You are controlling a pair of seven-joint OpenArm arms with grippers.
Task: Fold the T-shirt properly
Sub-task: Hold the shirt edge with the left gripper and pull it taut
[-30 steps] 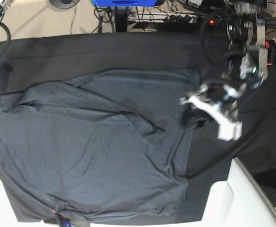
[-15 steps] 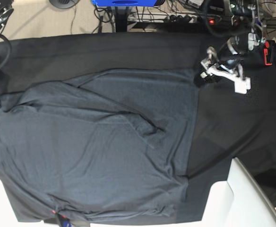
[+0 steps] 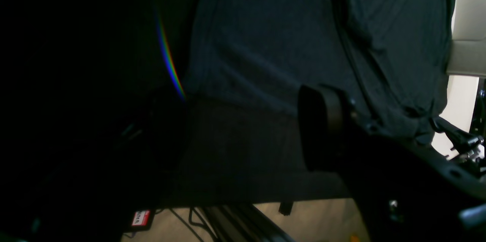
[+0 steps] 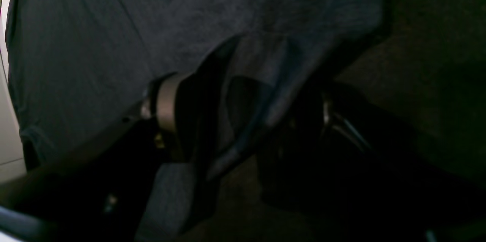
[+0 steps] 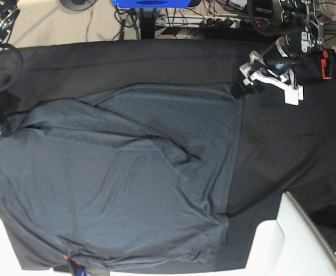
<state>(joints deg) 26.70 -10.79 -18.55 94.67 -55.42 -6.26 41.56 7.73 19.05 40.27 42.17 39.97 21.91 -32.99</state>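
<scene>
Left wrist | red-white label (image 3: 140, 218) unreadable | T-shirt (image 3: 288, 41) plain

The base view looks straight down from high above the table (image 5: 306, 149), taking in the whole T-shirt (image 5: 128, 184) spread across it. The left wrist view sits low and close beside the shirt's straight edge, facing along the cloth. The right wrist view hangs nearer still over bunched shirt fabric.
</scene>
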